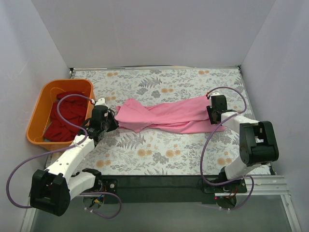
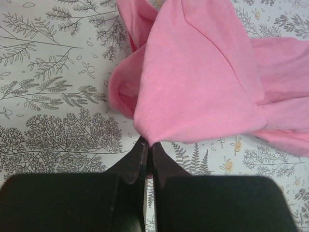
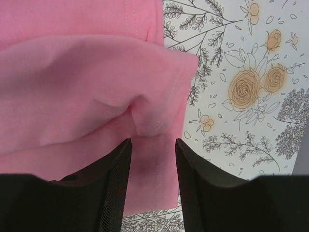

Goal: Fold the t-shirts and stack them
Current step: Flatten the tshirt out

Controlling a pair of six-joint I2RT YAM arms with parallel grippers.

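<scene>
A bright pink t-shirt [image 1: 164, 116] lies stretched in a long bunched band across the middle of the table. My left gripper [image 1: 114, 120] is shut on its left corner; in the left wrist view the cloth [image 2: 203, 77] runs into the closed jaws of that gripper [image 2: 148, 145]. My right gripper [image 1: 210, 114] is at the shirt's right end, open. In the right wrist view its fingers [image 3: 116, 169] stand apart over the pink hem [image 3: 149, 125], with the gripper [image 3: 152, 147] holding nothing. Dark red t-shirts [image 1: 65, 118] lie in the basket.
An orange plastic basket [image 1: 36, 116] stands at the left edge of the floral tablecloth [image 1: 159, 154]. White walls close in the back and both sides. Purple cables loop off both arms.
</scene>
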